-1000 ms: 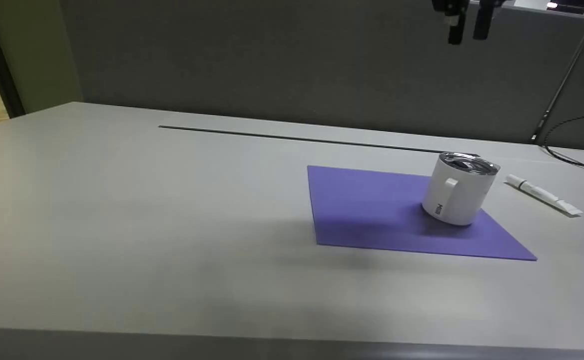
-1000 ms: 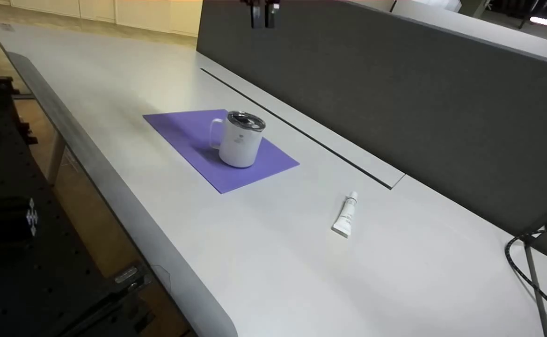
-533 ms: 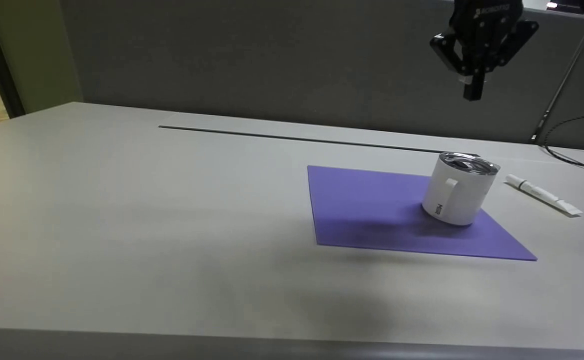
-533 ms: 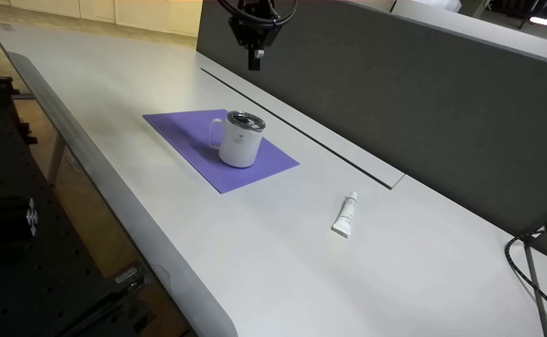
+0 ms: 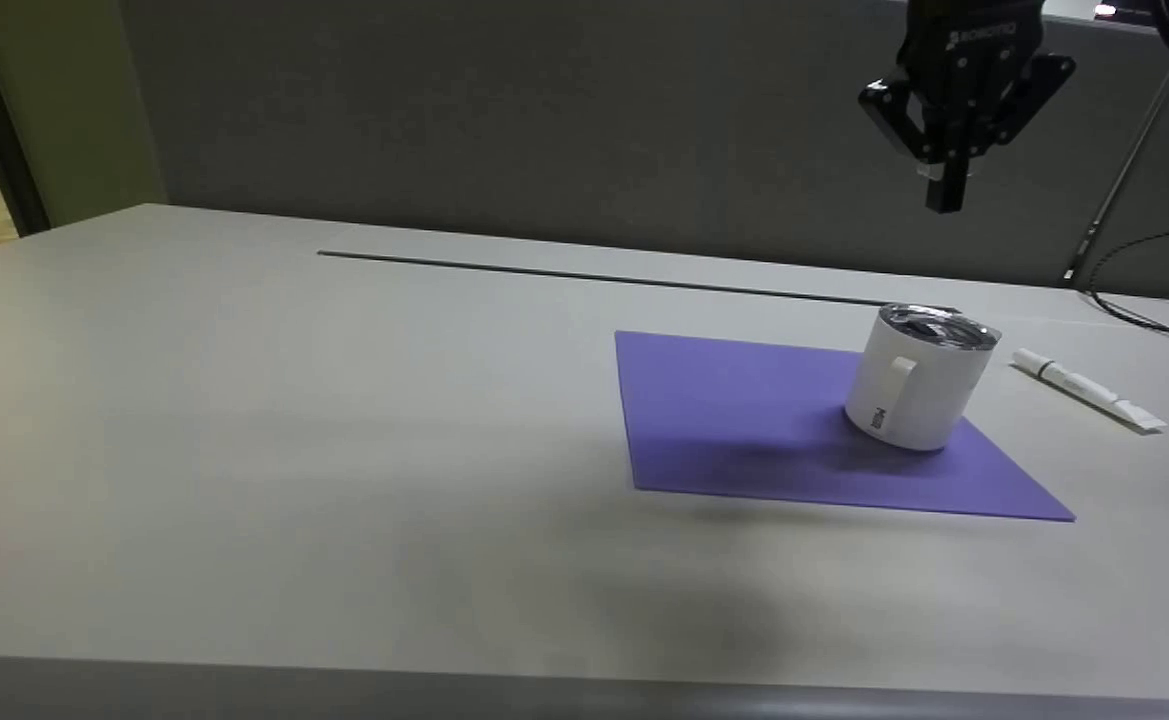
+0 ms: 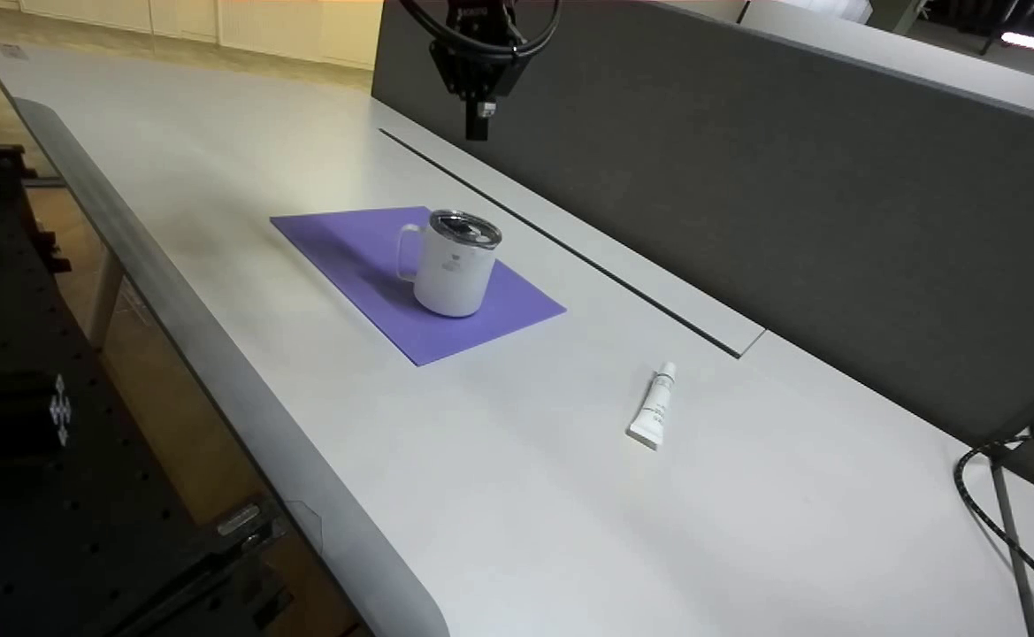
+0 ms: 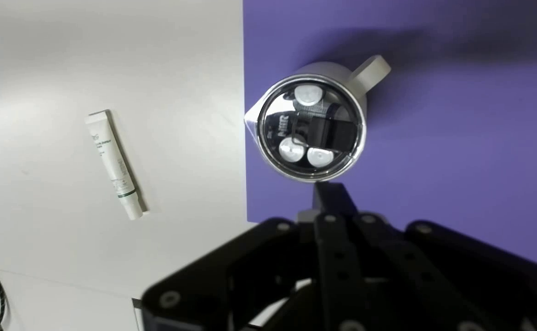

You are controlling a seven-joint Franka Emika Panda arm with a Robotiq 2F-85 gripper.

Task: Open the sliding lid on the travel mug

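The white travel mug (image 5: pixel 909 400) stands upright on the purple mat in both exterior views (image 6: pixel 453 281). Its handle (image 7: pixel 370 73) points to the upper right in the wrist view. The round sliding lid (image 7: pixel 277 108) forms its top, clear and dark with a silvery rim, and shows in both exterior views (image 5: pixel 939 328) (image 6: pixel 465 228). A dark rectangular tab (image 7: pixel 332 133) sits on the lid's handle-side half. My gripper (image 5: pixel 947 195) is shut with nothing between its fingertips. It hangs above the mug, apart from it, in both exterior views (image 6: pixel 477 128). In the wrist view its fingertips (image 7: pixel 332 195) appear just below the lid's rim.
The purple mat (image 5: pixel 724 400) lies on the white table (image 5: pixel 344 450). A white tube (image 6: pixel 654 407) lies on the table beside the mat. A grey partition (image 6: pixel 746 177) stands along the table's back edge. A black cable (image 6: pixel 1012 540) lies at the far end.
One second ago my gripper was higher with its fingers apart. It has come down toward the mug and shut. Over the last half second it sank slightly. The mug has not moved.
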